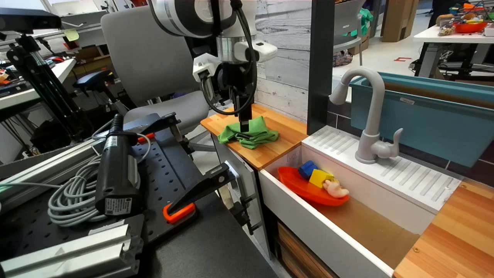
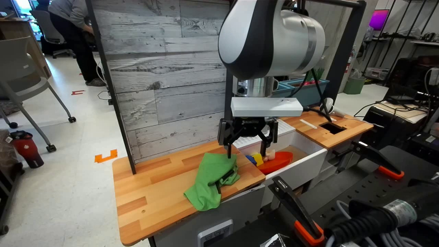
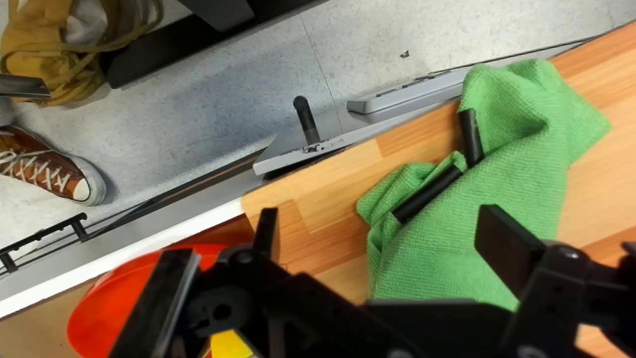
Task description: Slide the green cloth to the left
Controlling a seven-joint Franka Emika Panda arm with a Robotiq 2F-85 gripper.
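In both exterior views, a red dish (image 1: 295,187) is seen beside and below the claw (image 2: 246,156), set in a white sink (image 1: 308,227); a blue block (image 1: 307,169), a yellow block (image 1: 318,178) and a pale pink object (image 1: 335,189) are held in the dish. In an exterior view, a grey faucet (image 1: 374,112) is shown to the right of the claw, backed by a teal planter (image 1: 432,119); to the claw's left, a black tool (image 1: 115,173) is laid beside a coiled cable (image 1: 69,206), and a grey chair (image 1: 146,58) is seen.

Close downward wrist view, farther oblique exterior views, green cloth (image 3: 497,186) in all.
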